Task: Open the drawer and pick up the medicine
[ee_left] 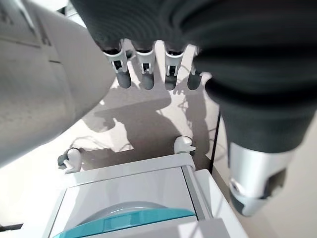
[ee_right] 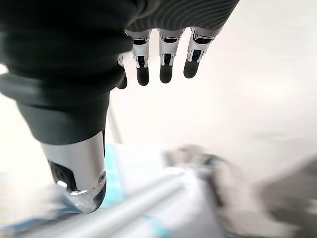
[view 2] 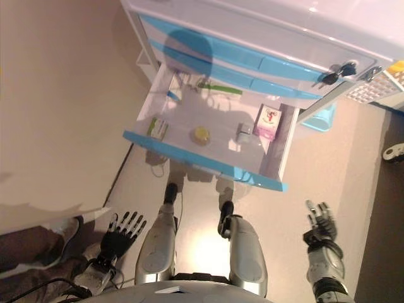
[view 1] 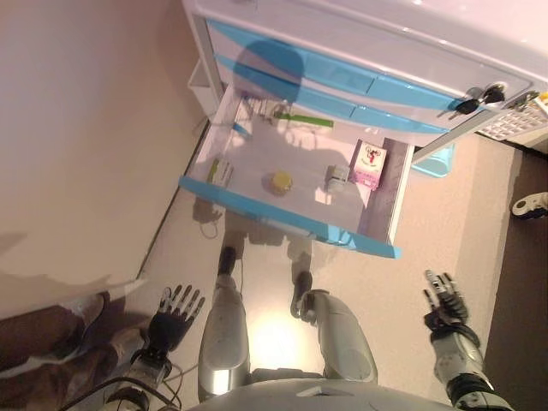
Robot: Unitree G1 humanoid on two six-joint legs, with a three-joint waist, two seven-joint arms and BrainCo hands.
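drawer point(view 1: 291, 224) stands open; the pink box point(view 1: 369, 164) lies at its right end, nearer the right hand point(view 1: 443, 300), which hangs open and empty, as does the left hand point(view 1: 171, 317).

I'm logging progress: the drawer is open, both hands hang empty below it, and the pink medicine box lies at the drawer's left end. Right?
Not quite: the pink medicine box lies at the right end of the open drawer, as the left eye view shows. The left hand and right hand do hang empty below it.
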